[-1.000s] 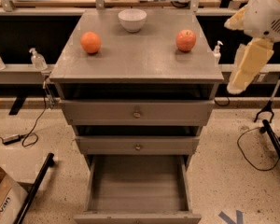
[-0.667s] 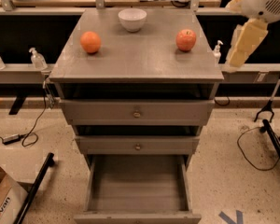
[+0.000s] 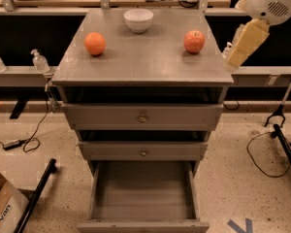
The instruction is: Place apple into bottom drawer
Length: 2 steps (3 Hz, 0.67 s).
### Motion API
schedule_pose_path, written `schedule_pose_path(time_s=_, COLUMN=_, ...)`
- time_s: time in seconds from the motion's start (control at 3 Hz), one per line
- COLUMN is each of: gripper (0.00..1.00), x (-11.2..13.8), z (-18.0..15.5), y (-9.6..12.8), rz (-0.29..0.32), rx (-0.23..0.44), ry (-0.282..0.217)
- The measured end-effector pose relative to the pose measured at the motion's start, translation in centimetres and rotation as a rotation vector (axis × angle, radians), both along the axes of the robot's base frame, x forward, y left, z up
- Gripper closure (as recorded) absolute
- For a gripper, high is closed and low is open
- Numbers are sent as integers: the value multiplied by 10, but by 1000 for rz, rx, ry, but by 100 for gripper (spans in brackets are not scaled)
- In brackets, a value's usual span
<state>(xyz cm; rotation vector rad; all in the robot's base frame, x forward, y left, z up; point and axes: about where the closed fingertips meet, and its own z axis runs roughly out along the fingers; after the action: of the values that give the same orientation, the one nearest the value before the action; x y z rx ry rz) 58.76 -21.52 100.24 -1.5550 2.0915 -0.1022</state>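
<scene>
Apple [image 3: 194,41] on cabinet top [image 3: 145,64], right side; bottom drawer [image 3: 143,198] open; gripper [image 3: 237,52] off right edge.

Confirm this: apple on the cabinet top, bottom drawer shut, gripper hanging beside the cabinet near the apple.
The camera view shows the bottom drawer pulled open. The rest holds: the apple sits on the cabinet top, and the gripper hangs beside the cabinet near it.

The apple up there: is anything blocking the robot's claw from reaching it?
Nothing visible does. The gripper hangs beside the cabinet top's right edge; the apple sits near that edge, with only bare surface between them.
</scene>
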Motion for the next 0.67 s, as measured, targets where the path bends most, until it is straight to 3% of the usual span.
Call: schedule_pose_path(time_s=0.67, gripper=0, x=77, z=-43, y=-6, rz=-259, rx=135, ry=-36)
